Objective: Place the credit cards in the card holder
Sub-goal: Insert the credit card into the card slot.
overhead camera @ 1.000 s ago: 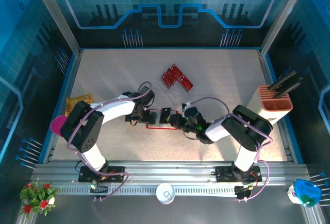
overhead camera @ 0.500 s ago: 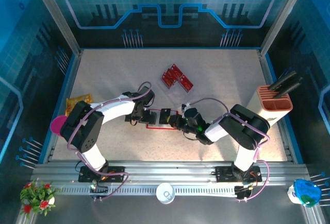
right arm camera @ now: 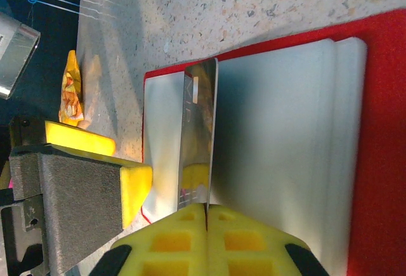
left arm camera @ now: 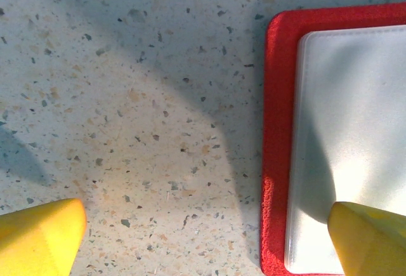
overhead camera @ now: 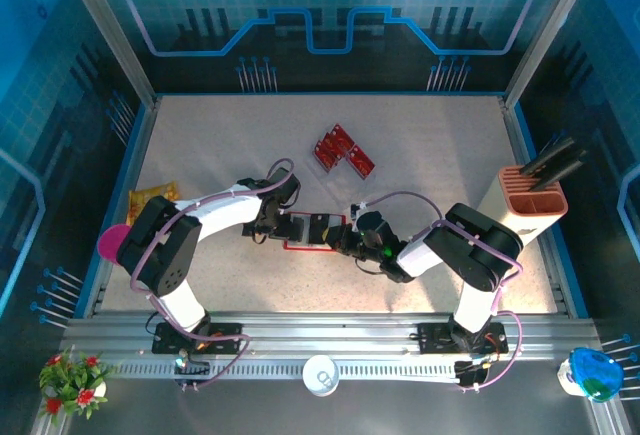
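Red wallet-like card holder (overhead camera: 300, 246) with pale clear pockets is lying open on the speckled worktop (overhead camera: 200, 145), between the two arms. Right end effector (right arm camera: 207, 225) is pinching one thin flat credit card (right arm camera: 200, 124) on edge, and the card is reaching out over the holder's clear pocket. Left end effector (left arm camera: 204, 236) is gaping wide at the holder's left rim, one yellow finger (left arm camera: 371, 241) over the pocket, the other over bare worktop. Loose small red rectangular cards (overhead camera: 342, 151) are lying beyond the holder, well apart from it.
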